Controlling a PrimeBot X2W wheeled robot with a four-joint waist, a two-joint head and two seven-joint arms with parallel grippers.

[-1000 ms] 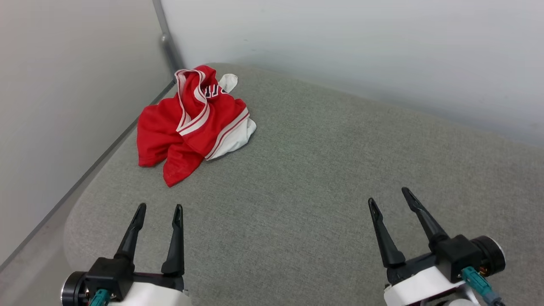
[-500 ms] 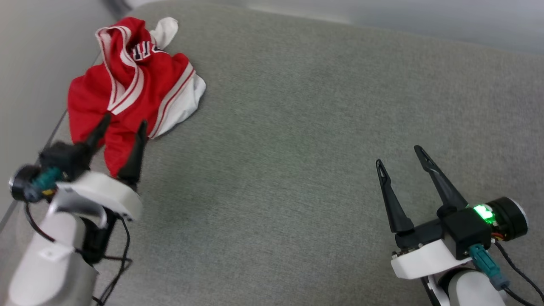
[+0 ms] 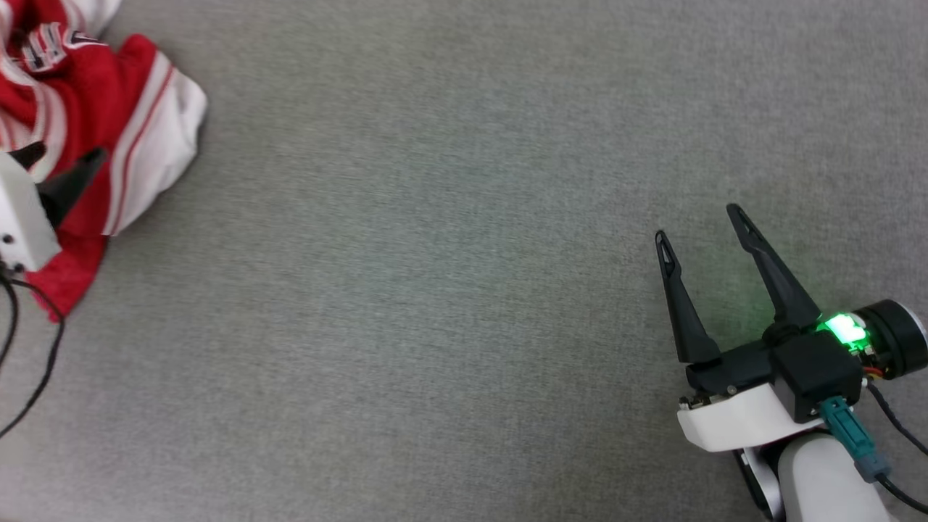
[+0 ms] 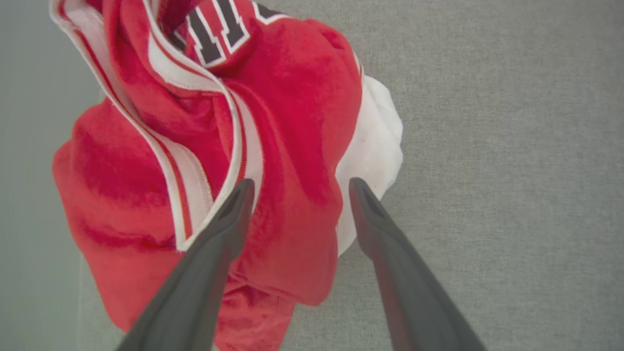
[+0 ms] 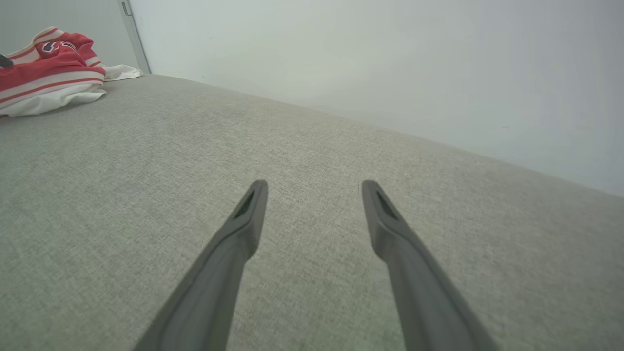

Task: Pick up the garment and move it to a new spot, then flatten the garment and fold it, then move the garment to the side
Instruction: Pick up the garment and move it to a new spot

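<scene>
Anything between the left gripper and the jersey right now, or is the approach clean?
Nothing visible stands in the way. The left gripper hangs open directly over the crumpled garment on the grey surface, with its fingers either side of a red fold. Whether they touch the cloth cannot be told.

1. A grey cushioned surface (image 3: 449, 254) of fine, even woven fabric spreads wide and flat.
2. In the right wrist view a plain pale wall (image 5: 365, 63) rises along the surface's far edge.
3. A thin grey upright strip (image 5: 132, 36) stands in the wall's corner.
4. In the left wrist view a pale flat panel (image 4: 24, 146) borders the fabric's side.
5. The light is soft and even, with faint shadows.
</scene>
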